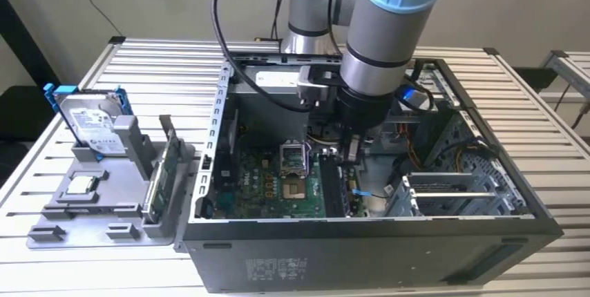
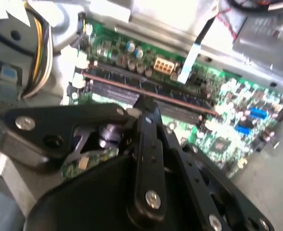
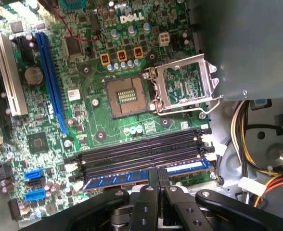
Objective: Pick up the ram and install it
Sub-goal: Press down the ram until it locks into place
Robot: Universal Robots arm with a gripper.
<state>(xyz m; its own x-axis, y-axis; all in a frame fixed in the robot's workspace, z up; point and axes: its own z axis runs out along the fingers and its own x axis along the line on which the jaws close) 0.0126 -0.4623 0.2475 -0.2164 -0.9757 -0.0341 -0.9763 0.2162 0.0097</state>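
Observation:
The ram (image 3: pixel 132 179) is a long narrow blue stick with a pale label. It stands on edge in the motherboard's memory slot nearest my gripper, beside several empty black slots (image 3: pixel 141 154). In the second wrist view the ram (image 2: pixel 180 102) shows edge-on as a thin dark and copper strip. My gripper (image 3: pixel 159 177) reaches down inside the open computer case (image 1: pixel 369 238), its black fingers (image 2: pixel 148 113) drawn together above the stick's upper edge near its middle. In the exterior view my gripper (image 1: pixel 351 153) hangs low over the green motherboard (image 1: pixel 267 186).
A grey fixture (image 1: pixel 101 193) at the exterior view's left holds a hard drive in a blue frame (image 1: pixel 92 121) and a green card (image 1: pixel 162 179). The processor socket (image 3: pixel 127 96) with its raised bracket (image 3: pixel 185 86), yellow cables (image 3: pixel 242 139) and a drive cage (image 1: pixel 452 193) crowd the case.

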